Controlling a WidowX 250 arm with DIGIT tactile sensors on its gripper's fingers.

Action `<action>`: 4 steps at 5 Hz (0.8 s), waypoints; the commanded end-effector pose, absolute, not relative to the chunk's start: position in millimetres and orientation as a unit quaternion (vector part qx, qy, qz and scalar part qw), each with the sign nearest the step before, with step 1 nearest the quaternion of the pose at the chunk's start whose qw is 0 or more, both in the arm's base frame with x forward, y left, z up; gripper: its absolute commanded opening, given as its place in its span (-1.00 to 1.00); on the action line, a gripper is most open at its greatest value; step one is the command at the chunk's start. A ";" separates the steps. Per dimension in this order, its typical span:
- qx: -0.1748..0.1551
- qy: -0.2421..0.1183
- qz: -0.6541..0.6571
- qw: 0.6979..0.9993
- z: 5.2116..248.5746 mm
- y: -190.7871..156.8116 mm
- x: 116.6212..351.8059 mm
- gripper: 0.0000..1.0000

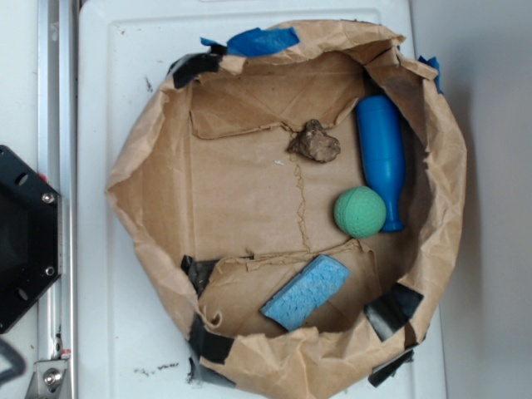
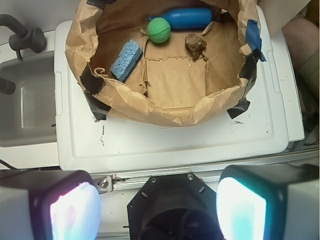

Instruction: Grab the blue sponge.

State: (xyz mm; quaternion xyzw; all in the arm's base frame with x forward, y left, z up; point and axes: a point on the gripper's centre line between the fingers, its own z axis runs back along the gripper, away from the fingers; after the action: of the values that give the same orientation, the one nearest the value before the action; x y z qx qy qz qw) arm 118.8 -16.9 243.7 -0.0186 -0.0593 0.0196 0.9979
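Blue sponge [image 1: 306,291], a flat light-blue rectangular block with a porous, speckled surface, lies on the floor of a crumpled brown paper enclosure [image 1: 145,145], set diagonally near the wall at the bottom of the exterior view; in the wrist view it sits at the left of the enclosure floor [image 2: 126,60]. It touches no other object. Nearby, apart from it, rests a green dimpled ball [image 1: 360,212], which lies just beside the narrow end of a glossy darker-blue bowling-pin-shaped bottle [image 1: 382,158] lying on its side along the paper wall. A rough brown lump resembling a rock [image 1: 314,141] sits well apart from the sponge, across the floor. The paper wall is patched with black tape strips [image 1: 391,309] and a blue tape strip [image 1: 262,40]. The enclosure stands on a white plastic lid-like surface [image 1: 108,249], with a grey sink basin [image 2: 25,100] beside it in the wrist view. The gripper [image 2: 159,210] is seen only in the wrist view, well outside the enclosure and away from the sponge; its two fingers [image 2: 75,210] stand wide apart with nothing between them. No brand, label or legible writing appears on any object.
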 end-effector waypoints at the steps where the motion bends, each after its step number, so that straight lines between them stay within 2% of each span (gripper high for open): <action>1: -0.019 -0.059 0.020 0.998 243.7 -16.9 118.8 1.00; 3: -0.024 -0.060 0.132 0.989 238.4 -34.5 216.9 1.00; 4: -0.062 -0.104 0.246 0.962 214.3 -27.7 237.0 1.00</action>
State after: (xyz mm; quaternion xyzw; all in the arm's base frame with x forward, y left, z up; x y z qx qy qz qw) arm 233.5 -38.9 204.7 -0.0544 -0.0841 0.2283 0.9684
